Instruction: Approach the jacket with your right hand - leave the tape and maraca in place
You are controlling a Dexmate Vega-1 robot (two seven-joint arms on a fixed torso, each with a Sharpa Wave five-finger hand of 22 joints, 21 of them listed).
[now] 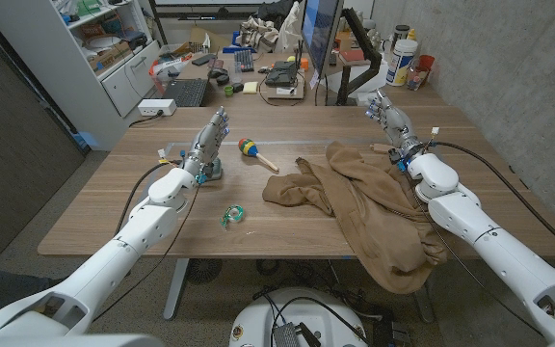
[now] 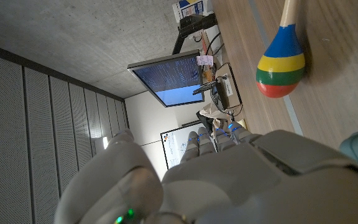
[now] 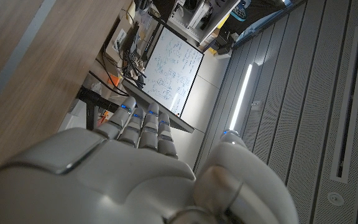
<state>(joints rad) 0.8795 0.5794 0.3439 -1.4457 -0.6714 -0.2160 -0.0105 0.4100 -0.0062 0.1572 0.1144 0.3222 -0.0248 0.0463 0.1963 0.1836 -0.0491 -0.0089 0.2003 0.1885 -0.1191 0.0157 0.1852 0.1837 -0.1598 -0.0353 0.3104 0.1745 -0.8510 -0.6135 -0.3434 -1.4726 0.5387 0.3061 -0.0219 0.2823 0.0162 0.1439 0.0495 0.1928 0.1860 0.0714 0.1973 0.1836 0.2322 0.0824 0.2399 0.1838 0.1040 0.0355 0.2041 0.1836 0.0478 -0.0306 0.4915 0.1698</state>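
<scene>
Tan-brown soft fabric jacket (image 1: 369,207) lies crumpled on the wooden table (image 1: 104,207), right of centre. It is spread unevenly, with one sleeve-like fold reaching toward the middle and its lower end draped over the near edge. Right hand (image 1: 390,120) is beyond the jacket's far right corner, fingers extended and side by side, holding nothing. It is raised well above the table, not touching the cloth; the right forearm lies along the jacket's right side. Left hand (image 1: 209,140) is at left-centre, fingers straight and close together, empty. Maraca with red, yellow, green and blue bands and a wooden handle (image 1: 255,152) lies just right of the left hand. Small green-and-white tape roll (image 1: 232,215) sits nearer the front edge, apart from the jacket.
</scene>
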